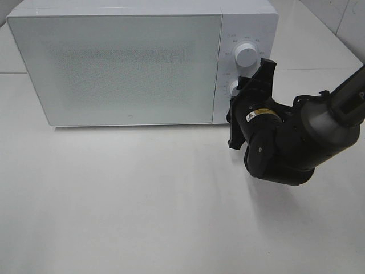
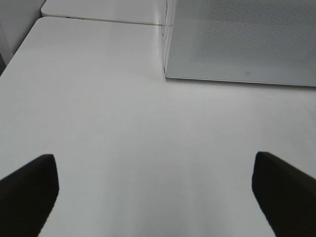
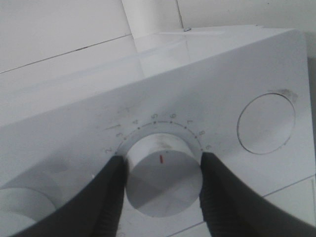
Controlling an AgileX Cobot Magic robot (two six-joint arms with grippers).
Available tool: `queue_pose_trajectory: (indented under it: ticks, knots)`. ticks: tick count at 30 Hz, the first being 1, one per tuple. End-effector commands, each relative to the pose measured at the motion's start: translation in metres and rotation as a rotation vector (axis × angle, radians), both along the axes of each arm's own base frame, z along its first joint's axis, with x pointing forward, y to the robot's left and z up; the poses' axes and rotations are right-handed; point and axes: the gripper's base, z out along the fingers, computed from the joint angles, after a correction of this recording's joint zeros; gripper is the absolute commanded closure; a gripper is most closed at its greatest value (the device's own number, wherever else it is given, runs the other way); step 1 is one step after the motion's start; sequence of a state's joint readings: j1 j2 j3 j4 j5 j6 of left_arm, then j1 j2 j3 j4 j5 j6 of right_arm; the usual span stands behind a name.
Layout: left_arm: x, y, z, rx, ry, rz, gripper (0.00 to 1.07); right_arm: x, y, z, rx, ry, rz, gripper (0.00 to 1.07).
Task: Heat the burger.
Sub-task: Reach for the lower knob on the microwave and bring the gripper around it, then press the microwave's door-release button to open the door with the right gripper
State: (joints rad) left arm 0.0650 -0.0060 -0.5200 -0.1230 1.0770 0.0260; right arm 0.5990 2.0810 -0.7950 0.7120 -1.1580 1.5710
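The burger is out of view. The white microwave (image 1: 114,63) stands at the back of the table with its door closed. My right gripper (image 1: 238,91) reaches in from the right to the control panel. In the right wrist view, the right gripper (image 3: 164,177) is shut on the lower knob (image 3: 163,195), one dark finger pressing each side; the knob's red mark points toward the 5 on the dial. My left gripper (image 2: 158,197) shows only in its own wrist view, open wide over bare table in front of the microwave's (image 2: 237,44) corner, with nothing between its fingers.
The upper knob (image 1: 246,54) sits above the gripped one on the panel. A round button (image 3: 266,123) lies on the panel beside the lower knob. The white table (image 1: 142,200) stretches in front of the microwave.
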Motion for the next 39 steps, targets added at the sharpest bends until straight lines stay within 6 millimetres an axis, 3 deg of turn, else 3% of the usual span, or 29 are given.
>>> queue_pose_trajectory:
  ticks: [1,2,4,11,15,18,27,39]
  knots:
    - [-0.002,0.000,-0.001,-0.001,-0.019,0.001,0.07,0.011,0.006,0.038,-0.015,-0.304,0.008,0.79]
    - [-0.002,0.000,-0.001,-0.001,-0.019,0.001,0.07,0.011,0.006,0.038,-0.015,-0.304,0.008,0.79]
    - [-0.002,0.000,-0.001,-0.001,-0.019,0.001,0.07,0.011,0.004,0.038,-0.011,-0.298,-0.015,0.68]
    - [-0.002,0.000,-0.001,-0.001,-0.019,0.001,0.07,0.010,0.002,0.037,-0.083,-0.286,-0.036,0.57]
    - [-0.002,0.000,-0.001,-0.001,-0.019,0.001,0.07,0.010,0.002,0.038,-0.133,-0.288,-0.029,0.39]
    - [-0.002,0.000,-0.001,-0.001,-0.019,0.001,0.07,0.009,0.003,0.036,-0.167,-0.281,-0.008,0.32]
    - [-0.002,0.000,-0.001,-0.001,-0.019,0.001,0.07,-0.008,-0.003,0.035,-0.291,-0.168,0.082,0.31]
    - [-0.002,0.000,-0.001,-0.001,-0.019,0.001,0.07,-0.043,-0.009,0.042,-0.595,0.067,0.365,0.31]
